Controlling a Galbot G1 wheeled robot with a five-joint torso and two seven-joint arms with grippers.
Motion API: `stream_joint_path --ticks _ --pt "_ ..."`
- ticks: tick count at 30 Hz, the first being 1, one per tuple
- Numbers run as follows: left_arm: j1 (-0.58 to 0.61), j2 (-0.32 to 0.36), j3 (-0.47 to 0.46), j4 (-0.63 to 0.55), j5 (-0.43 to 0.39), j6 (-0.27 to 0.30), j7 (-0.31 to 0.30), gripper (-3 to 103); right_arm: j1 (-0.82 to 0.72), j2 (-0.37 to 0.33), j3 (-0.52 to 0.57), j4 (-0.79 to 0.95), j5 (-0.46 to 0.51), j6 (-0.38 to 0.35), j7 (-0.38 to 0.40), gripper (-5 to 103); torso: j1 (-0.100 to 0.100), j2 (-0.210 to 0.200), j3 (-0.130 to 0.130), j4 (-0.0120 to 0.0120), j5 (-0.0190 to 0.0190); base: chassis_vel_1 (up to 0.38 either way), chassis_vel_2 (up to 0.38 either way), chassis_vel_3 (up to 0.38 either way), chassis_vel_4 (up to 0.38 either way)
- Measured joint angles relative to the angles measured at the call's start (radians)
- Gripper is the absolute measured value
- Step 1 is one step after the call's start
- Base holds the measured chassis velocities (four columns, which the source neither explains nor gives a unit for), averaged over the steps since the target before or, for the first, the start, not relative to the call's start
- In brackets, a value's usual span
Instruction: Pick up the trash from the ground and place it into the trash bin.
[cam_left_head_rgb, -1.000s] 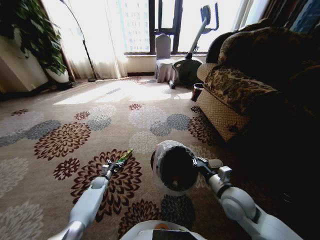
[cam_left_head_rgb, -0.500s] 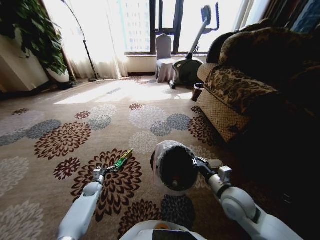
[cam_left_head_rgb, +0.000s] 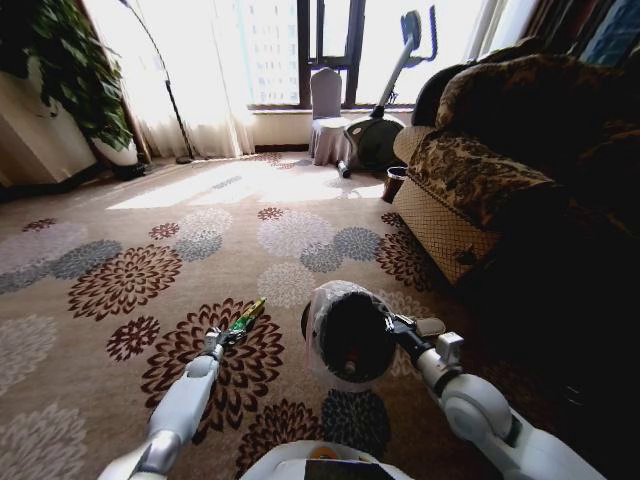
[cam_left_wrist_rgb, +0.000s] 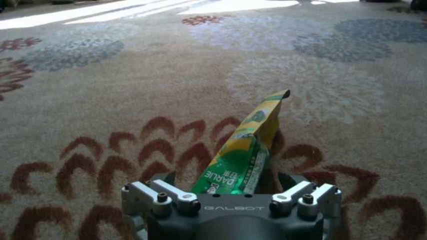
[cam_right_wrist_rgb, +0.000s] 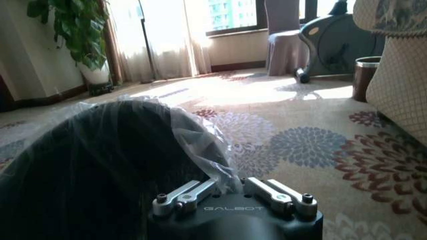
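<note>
Lower centre of the head view: left gripper (cam_left_head_rgb: 216, 340) spread wide around a green foil wrapper (cam_left_wrist_rgb: 244, 150) on the carpet (cam_left_head_rgb: 120, 240); light, crinkly, slippery, best pinched mid-length; right gripper (cam_right_wrist_rgb: 230, 192) clamps the trash bin (cam_left_head_rgb: 348, 335) rim.

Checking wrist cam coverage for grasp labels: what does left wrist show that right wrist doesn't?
Left wrist: the left gripper with the green wrapper between its open fingers, lying on the carpet.
Right wrist: the right gripper shut on the bin's bag liner, the black bin, a potted plant, sofa corner.
Both: the flowered carpet.
</note>
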Motion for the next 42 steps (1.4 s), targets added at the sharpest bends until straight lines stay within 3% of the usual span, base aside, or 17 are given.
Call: stream_joint_path --ticks 5,13,20,22,24,26,32,34,36,42 --pt "-0.053 -0.020 0.000 0.102 0.014 -0.013 0.018 100 0.000 0.000 0.000 0.000 0.000 0.000 0.000 0 0.000 0.000 0.000 -0.0001 -0.0001 0.000 0.000 0.000 0.000" --pt "-0.123 -0.046 -0.020 0.208 0.026 -0.035 -0.025 100 0.000 0.000 0.000 0.000 0.000 0.000 0.000 0 0.000 0.000 0.000 -0.0002 0.0000 0.000 0.000 0.000 0.000" --pt "-0.165 -0.048 -0.052 0.280 0.001 0.022 0.007 101 0.000 0.000 0.000 0.000 0.000 0.000 0.000 0 0.000 0.000 0.000 0.0000 -0.0001 0.000 0.000 0.000 0.000" --pt "-0.166 -0.054 -0.059 0.281 0.001 0.025 0.012 95 0.000 0.000 0.000 0.000 0.000 0.000 0.000 0 0.000 0.000 0.000 0.0000 0.0001 0.000 0.000 0.000 0.000" --pt "-0.166 -0.056 -0.060 0.281 0.000 0.025 0.012 95 0.000 0.000 0.000 0.000 0.000 0.000 0.000 0 0.000 0.000 0.000 0.0000 0.0001 0.000 0.000 0.000 0.000" --pt "-0.147 -0.062 -0.060 0.254 -0.013 0.024 0.013 84 0.000 0.000 0.000 0.000 0.000 0.000 0.000 0 0.000 0.000 0.000 -0.0001 0.0003 0.000 0.000 0.000 0.000" --pt "-0.111 -0.063 -0.055 0.217 -0.012 0.008 0.010 76 0.000 0.000 0.000 0.000 0.000 0.000 0.000 0 0.000 0.000 0.000 0.0001 0.0003 0.000 0.000 0.000 0.000" --pt "-0.094 -0.066 -0.053 0.200 -0.012 -0.004 0.003 64 0.000 0.000 0.000 0.000 0.000 0.000 0.000 0 0.000 0.000 0.000 0.0001 0.0002 0.000 0.000 0.000 0.000" --pt "-0.091 -0.067 -0.053 0.198 -0.013 -0.009 -0.001 64 0.000 0.000 0.000 0.000 0.000 0.000 0.000 0 0.000 0.000 0.000 0.0002 0.0000 0.000 0.000 0.000 0.000" --pt "-0.069 -0.069 -0.050 0.170 -0.018 -0.034 -0.026 44 0.000 0.000 0.000 0.000 0.000 0.000 0.000 0 0.000 0.000 0.000 -0.0004 -0.0006 0.000 0.000 0.000 0.000"
